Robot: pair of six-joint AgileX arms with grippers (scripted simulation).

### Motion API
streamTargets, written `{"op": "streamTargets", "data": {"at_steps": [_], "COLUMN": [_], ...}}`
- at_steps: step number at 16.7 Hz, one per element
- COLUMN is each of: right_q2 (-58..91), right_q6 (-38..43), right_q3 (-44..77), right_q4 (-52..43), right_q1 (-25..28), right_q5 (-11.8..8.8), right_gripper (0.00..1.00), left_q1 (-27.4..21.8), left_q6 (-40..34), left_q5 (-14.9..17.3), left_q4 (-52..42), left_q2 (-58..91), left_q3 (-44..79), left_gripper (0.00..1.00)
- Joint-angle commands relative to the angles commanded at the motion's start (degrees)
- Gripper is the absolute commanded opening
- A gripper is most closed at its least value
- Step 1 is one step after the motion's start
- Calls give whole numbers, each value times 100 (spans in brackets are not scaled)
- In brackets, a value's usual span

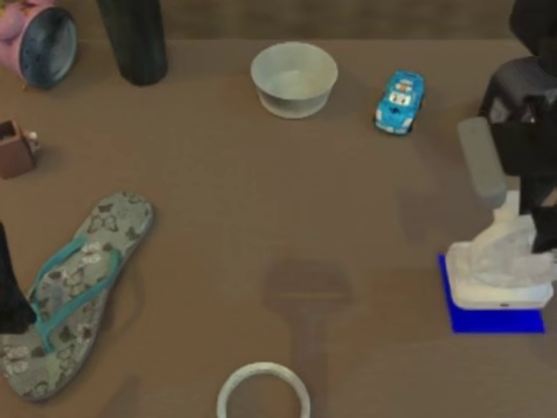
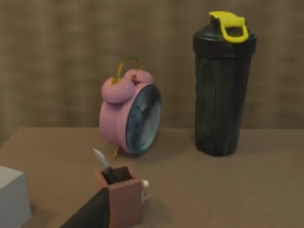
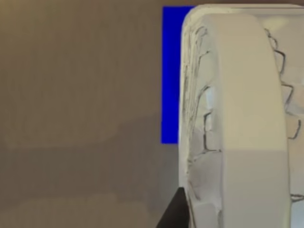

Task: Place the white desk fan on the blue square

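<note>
1. Top view puts the white desk fan point(image 1: 505, 266) at the right edge of the frame, below centre, standing with its base on the blue square point(image 1: 492, 322); a blue strip shows along the fan's left side and a wider band below it.
2. The right gripper point(image 1: 522, 187) hangs directly over the fan, its dark body covering the upper part of it; whether its jaws are spread or closed on the fan I cannot tell from any view.
3. Right wrist view is filled by the fan's white grille rim point(image 3: 232, 118) very close up, with the blue patch point(image 3: 171, 71) beside it on the brown table point(image 3: 71, 95).
4. The left arm point(image 1: 10, 287) sits parked at the left edge of the top view, next to a patterned flip-flop with teal straps point(image 1: 74, 287); its jaws I cannot make out.
5. Left wrist view shows a pink alarm clock point(image 2: 130, 114), a black shaker bottle with a yellow lid loop point(image 2: 222, 83) and a small brown box point(image 2: 121, 194) nearby.
6. Across the top of the overhead frame sit a white bowl point(image 1: 294, 78) and a blue-and-white toy car point(image 1: 400, 102); a white ring point(image 1: 263, 396) lies at the bottom centre.
</note>
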Motion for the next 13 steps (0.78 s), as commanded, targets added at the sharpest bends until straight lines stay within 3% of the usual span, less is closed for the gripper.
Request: {"op": "streamTargets", "data": {"at_steps": [5, 13], "right_q2": [13, 13], "right_q6": [-8, -8], "right_q3": [-125, -125], "right_q4": [124, 124], "right_q1": [-4, -4], "right_q5": [1, 1], "right_gripper": [0, 60], "left_q1": [0, 0], "left_q6": [0, 0], "left_q5": [0, 0], "left_q4": [0, 0], "left_q2": [0, 0], "left_q3": [0, 0], "left_gripper": [100, 100]}}
